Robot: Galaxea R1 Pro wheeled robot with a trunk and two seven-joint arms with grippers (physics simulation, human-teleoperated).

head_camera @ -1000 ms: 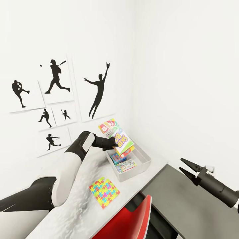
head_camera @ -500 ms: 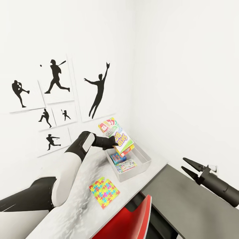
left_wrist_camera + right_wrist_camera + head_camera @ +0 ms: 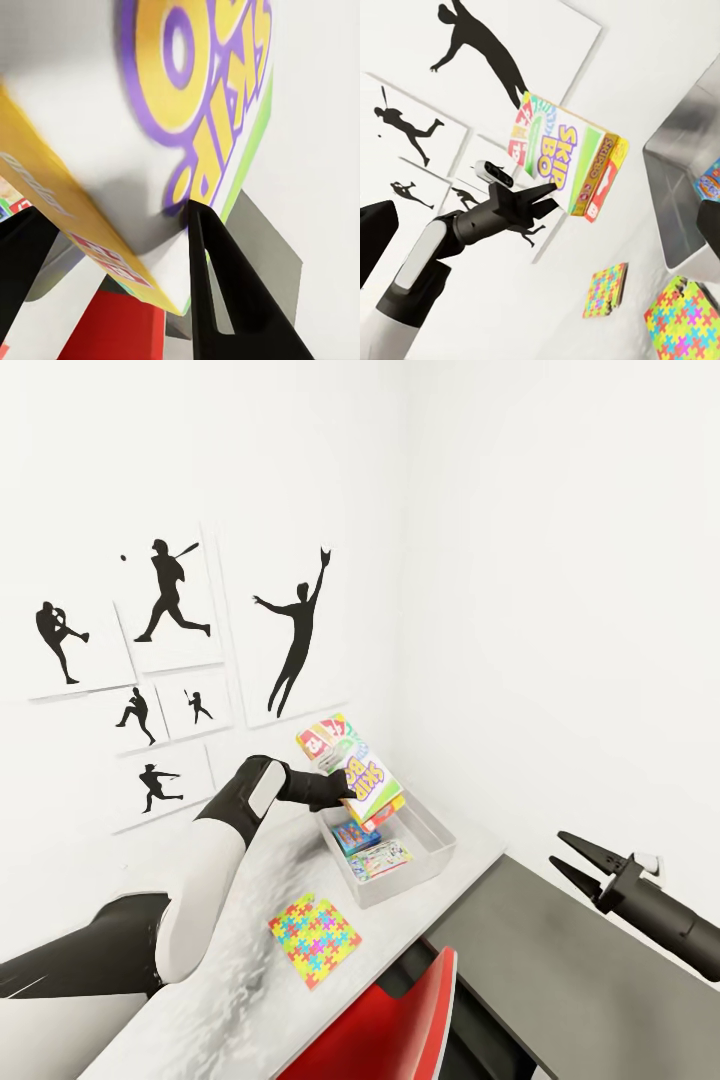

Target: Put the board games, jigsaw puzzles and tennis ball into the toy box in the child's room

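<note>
Head view shows the left gripper (image 3: 338, 792) clamped on a board game (image 3: 365, 788) above the toy box (image 3: 437, 857); the right gripper (image 3: 576, 864) hangs spread. Best to lower it flat between the walls before letting go.

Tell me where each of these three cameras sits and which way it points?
Head view: high on the robot, looking down over the marbled desk; both arms show.
Left wrist view: by the left gripper, staring at its clamped white Skip-Bo game box.
Right wrist view: on the right arm, facing the left arm.
All three share that game box.
</note>
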